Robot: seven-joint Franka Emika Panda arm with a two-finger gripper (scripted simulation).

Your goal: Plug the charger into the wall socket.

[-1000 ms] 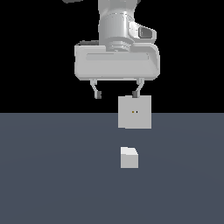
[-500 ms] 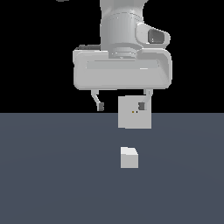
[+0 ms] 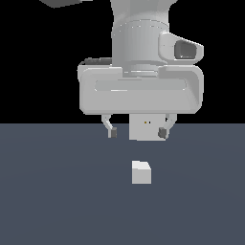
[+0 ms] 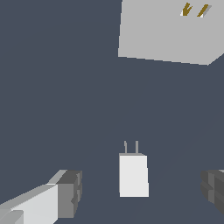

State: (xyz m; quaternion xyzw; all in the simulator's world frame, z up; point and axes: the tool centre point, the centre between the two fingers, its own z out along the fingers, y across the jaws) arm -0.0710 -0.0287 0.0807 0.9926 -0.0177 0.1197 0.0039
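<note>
The charger point(image 3: 141, 172) sits untouched on the dark counter point(image 3: 57, 191), nearest in the exterior view, its two prongs aimed at the socket point(image 4: 164, 30) in the wrist view. Above and just behind it, the gripper point(image 3: 138, 131) hangs with its fingers point(image 3: 112, 132) spread wide and empty. Compared with a second ago, the arm has dropped and come forward, so its body now hides the top of the socket point(image 3: 146, 128). That suggests an approach to grasp the charger, not yet reached. Nothing else lies on the counter between charger and socket; the path for plugging looks free.
</note>
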